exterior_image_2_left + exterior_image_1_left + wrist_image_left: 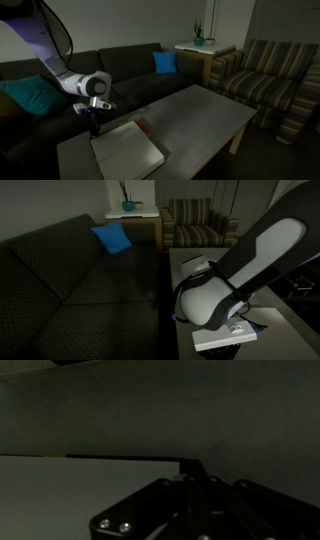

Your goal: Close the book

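The book (128, 150) lies open on the grey table (200, 110), its plain white pages facing up. A small strip of its red cover (140, 125) shows at the far edge. In an exterior view the pages (222, 338) show below the arm. My gripper (95, 127) points down at the book's far left corner, close to the table. In the wrist view the fingers (195, 468) meet at a point, shut on nothing, right at the corner of the white page (60, 490).
A dark sofa (130, 70) with a blue cushion (165, 62) and a teal cushion (30, 95) runs behind the table. A striped armchair (265, 75) stands at the right. A side table with a plant (198, 42) stands in the corner. The arm's white link (250, 265) hides much of the table.
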Controlling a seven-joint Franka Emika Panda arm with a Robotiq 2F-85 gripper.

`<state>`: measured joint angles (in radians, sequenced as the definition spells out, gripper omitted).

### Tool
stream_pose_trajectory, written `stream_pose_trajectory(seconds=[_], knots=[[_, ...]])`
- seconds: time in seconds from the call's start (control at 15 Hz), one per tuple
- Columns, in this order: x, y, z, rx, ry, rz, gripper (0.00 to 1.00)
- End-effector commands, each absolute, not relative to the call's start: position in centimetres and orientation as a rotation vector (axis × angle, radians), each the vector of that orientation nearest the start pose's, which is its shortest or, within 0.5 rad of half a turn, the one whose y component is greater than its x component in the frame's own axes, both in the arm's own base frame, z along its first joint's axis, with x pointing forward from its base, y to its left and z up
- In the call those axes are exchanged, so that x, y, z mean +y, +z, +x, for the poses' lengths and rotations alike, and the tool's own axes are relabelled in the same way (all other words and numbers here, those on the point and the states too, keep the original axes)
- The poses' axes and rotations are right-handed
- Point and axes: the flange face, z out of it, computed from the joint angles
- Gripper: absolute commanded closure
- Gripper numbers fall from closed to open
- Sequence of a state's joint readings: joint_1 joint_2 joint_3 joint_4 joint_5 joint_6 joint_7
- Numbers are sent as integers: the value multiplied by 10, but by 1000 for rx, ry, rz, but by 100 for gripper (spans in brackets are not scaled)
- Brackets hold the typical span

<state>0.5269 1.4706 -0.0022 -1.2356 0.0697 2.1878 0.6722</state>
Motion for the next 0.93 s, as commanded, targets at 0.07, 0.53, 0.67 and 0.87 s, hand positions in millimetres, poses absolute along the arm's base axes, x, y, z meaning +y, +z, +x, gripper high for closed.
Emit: stream_pose_trajectory(seconds=[0.07,0.53,0.67,0.87], knots=[[291,-165,508,357,701,-3389,100],[283,-164,513,407,668,-3425,100],[279,-163,516,413,662,-3431,100],[274,-160,523,412,648,-3448,100]])
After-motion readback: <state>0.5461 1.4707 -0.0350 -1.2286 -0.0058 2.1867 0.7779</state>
